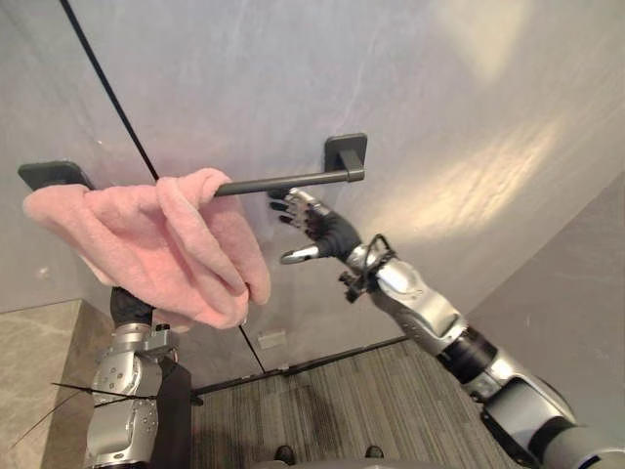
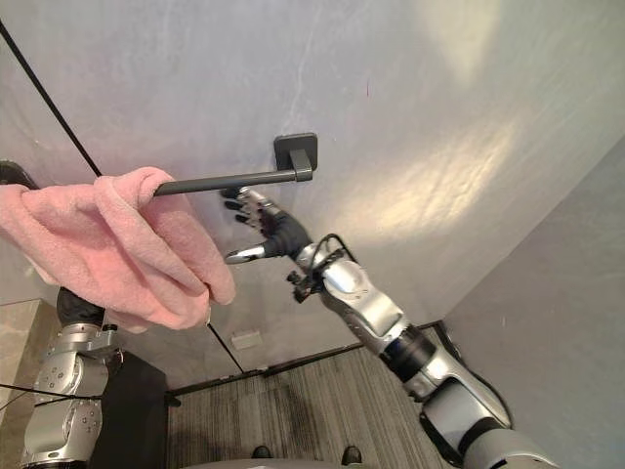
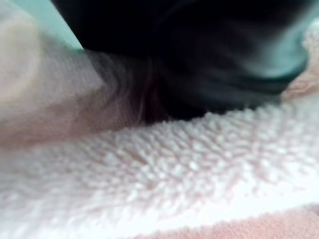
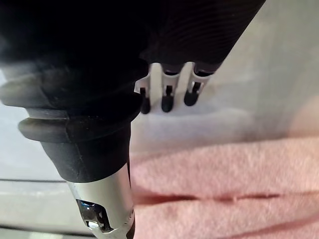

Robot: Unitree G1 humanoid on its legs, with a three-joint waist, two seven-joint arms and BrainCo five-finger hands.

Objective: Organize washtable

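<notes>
Pink towel hung bunched over the bar, just beside the right hand, which was spread and empty. The left hand sat under it, hold unclear. Hanging seemed underway; next it probably needed spreading along the bar.

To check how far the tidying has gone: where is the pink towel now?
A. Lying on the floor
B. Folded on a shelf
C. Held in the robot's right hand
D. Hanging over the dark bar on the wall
D: the pink towel hangs bunched over the dark bar fixed to the wall, while the right hand is open just below the bar and holds nothing.
</notes>
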